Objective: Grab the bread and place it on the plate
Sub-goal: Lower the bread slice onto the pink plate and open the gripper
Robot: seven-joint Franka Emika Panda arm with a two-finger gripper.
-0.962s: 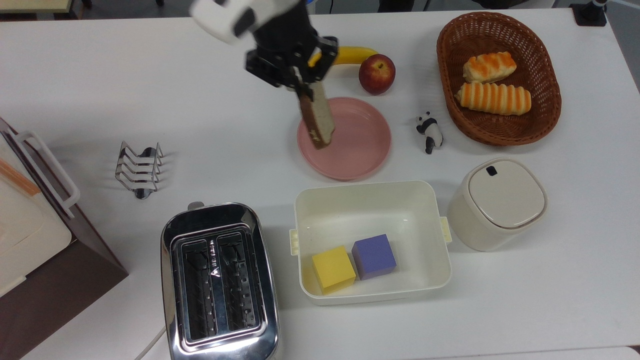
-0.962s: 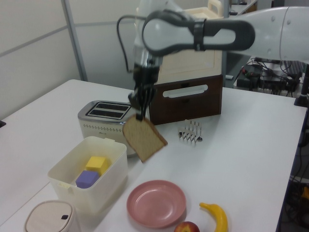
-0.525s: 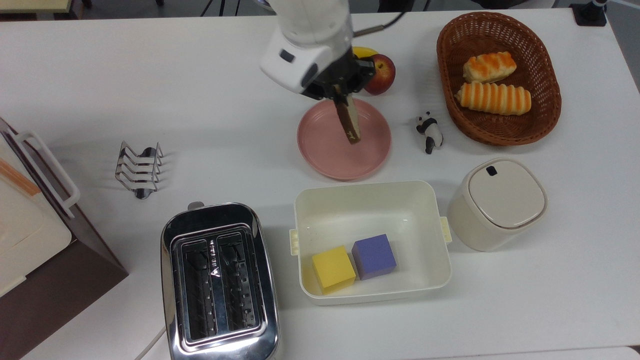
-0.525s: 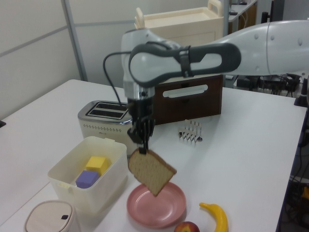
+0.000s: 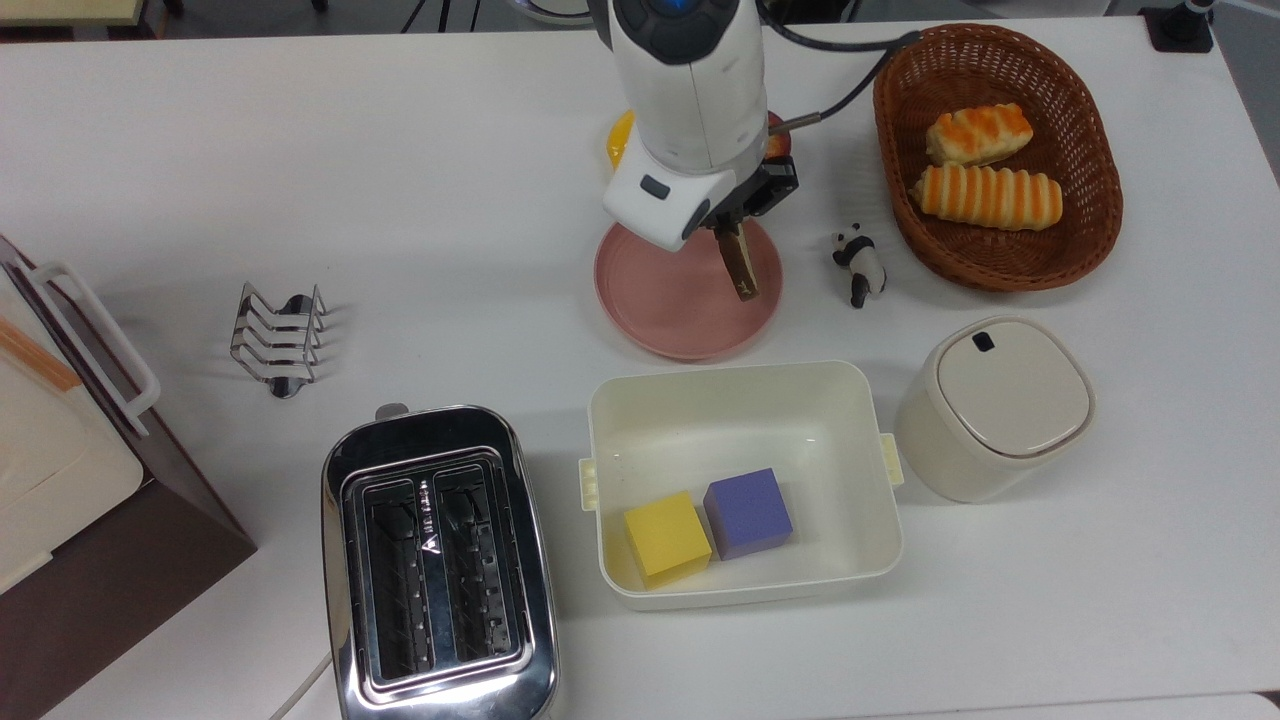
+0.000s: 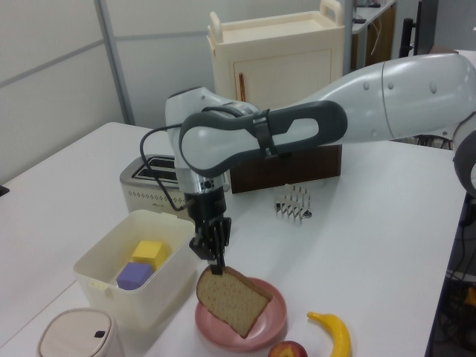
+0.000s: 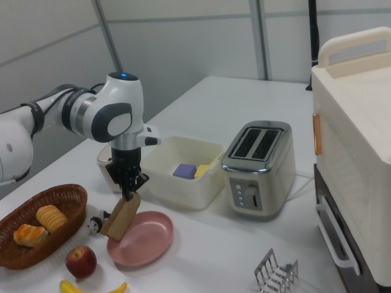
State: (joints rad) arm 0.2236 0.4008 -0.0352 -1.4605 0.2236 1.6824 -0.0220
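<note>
The flat brown wholemeal bread slice hangs on edge just above the round matte pink plate at the lower centre of the left view, its top crust pinched between the fingers of the two-finger gripper. To finish well, I judge it should be lowered until a bottom corner touches the plate, then tipped inward before release so it falls flat inside the rim. The white arm reaches in from the top view's upper centre, wrist pointing straight down.

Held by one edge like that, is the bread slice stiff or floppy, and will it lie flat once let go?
Probably stiff: the bread hangs from the pincer by its top edge without drooping. Released, it would likely tip flat onto the plate, since it stands tilted on edge.
</note>
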